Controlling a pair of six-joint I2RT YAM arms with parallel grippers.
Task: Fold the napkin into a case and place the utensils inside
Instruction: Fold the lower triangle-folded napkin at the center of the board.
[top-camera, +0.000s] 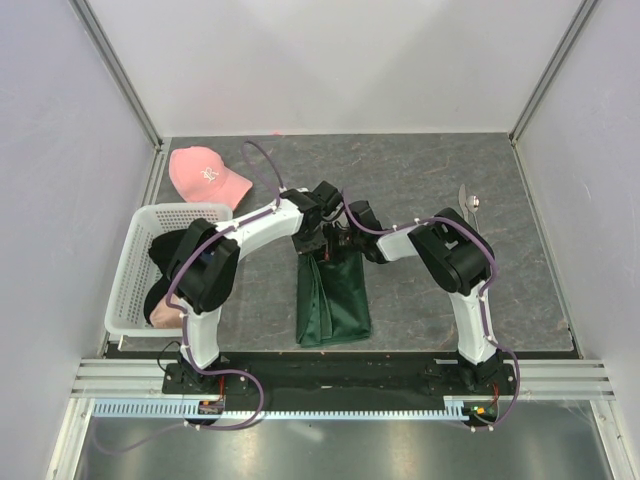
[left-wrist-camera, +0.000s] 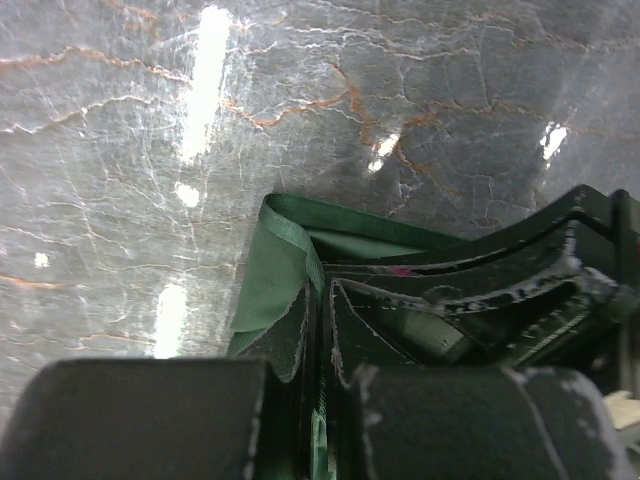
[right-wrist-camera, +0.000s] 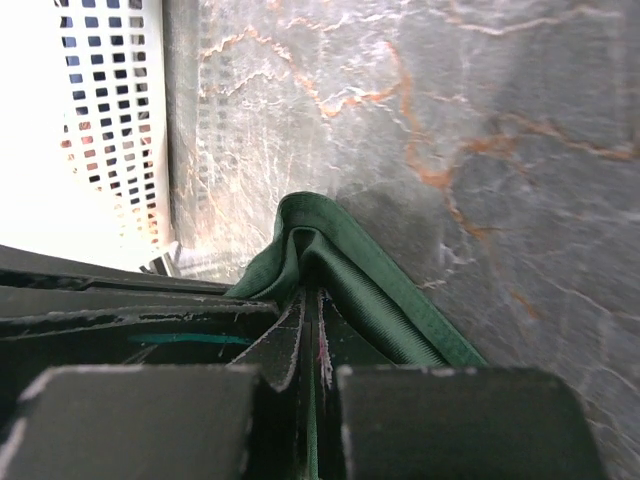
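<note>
My 2 grippers meet over the middle of the table, both at the far end of the napkin. The dark green cloth lies folded into a narrow strip. It runs from my fingertips back toward my bases, between the 2 arms.

My left gripper has its jaws pressed together on a fold of the napkin. In the left wrist view the green hem comes up out of the seam between the pads of that gripper.

My right gripper sits just beside it, also clamped on the napkin. In the right wrist view the cloth bunches into a raised ridge right where the fingers of that gripper pinch it.

The utensils lie together on the table to the right, well apart from the napkin, beyond my right arm.

On the left stands a white basket with a black garment in it. A pink cap rests on the table just behind the basket.
</note>
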